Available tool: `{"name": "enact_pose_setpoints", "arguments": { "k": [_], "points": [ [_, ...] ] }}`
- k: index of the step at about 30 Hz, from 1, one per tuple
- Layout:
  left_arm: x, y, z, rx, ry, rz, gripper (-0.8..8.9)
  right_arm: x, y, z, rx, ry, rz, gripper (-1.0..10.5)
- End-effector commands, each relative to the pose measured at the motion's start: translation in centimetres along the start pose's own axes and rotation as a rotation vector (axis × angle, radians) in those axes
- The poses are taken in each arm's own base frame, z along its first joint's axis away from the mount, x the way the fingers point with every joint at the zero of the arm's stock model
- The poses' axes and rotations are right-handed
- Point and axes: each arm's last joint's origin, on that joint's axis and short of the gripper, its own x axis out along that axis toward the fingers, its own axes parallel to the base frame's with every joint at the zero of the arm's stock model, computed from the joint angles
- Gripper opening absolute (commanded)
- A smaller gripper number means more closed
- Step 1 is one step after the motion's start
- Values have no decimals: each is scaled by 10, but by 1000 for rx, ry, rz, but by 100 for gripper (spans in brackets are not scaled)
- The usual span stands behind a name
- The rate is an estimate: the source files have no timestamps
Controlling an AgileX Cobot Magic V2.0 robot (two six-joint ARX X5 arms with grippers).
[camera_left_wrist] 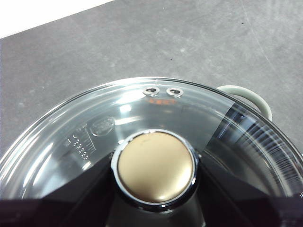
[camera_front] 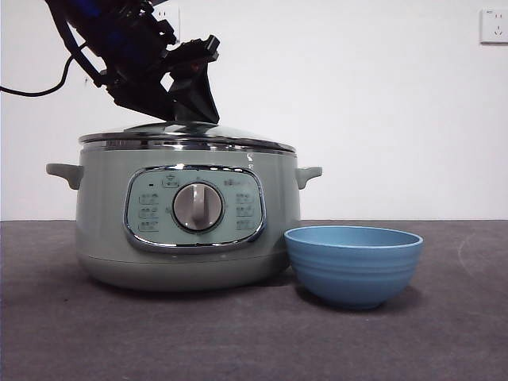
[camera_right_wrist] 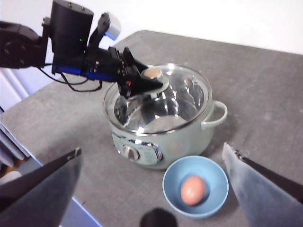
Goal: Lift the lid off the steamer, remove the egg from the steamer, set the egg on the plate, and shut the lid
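The glass lid [camera_front: 186,136] sits on the pale green steamer [camera_front: 103,230]. My left gripper [camera_front: 194,111] reaches down from the upper left, and its jaws press on both sides of the lid's knob [camera_left_wrist: 155,166]. The right wrist view shows the same grip [camera_right_wrist: 149,82] on the lid [camera_right_wrist: 180,99]. The egg [camera_right_wrist: 192,189] lies in the blue plate [camera_right_wrist: 170,189], right in front of the steamer [camera_right_wrist: 189,137]. In the front view the plate [camera_front: 353,266] stands at the steamer's right, and its wall hides the egg. My right gripper [camera_right_wrist: 151,149] is open and empty, high above the plate.
The steamer's side handle [camera_left_wrist: 246,94] sticks out past the lid rim. The dark grey table [camera_front: 444,333] runs on to the right of the plate. A white wall with a socket [camera_front: 494,26] stands behind.
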Motion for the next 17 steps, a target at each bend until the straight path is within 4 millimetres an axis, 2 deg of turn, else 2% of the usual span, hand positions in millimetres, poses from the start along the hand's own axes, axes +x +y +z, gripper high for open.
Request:
{"name": "enact_pose_setpoints", "arguments": {
  "k": [1, 3, 4, 12, 17],
  "points": [
    [3, 2, -12, 21, 72, 20, 214, 1, 0, -2, 8, 10, 2, 504],
    [3, 2, -12, 21, 75, 22, 469, 1, 0, -2, 8, 10, 2, 504],
    [3, 2, -12, 21, 75, 22, 558, 1, 0, -2, 8, 10, 2, 504],
    [-4, 2, -8, 22, 54, 26, 574, 1, 0, -2, 8, 11, 4, 504],
    [-30, 2, 2, 23, 11, 29, 574, 1, 0, -2, 8, 11, 5, 504]
  ]
}}
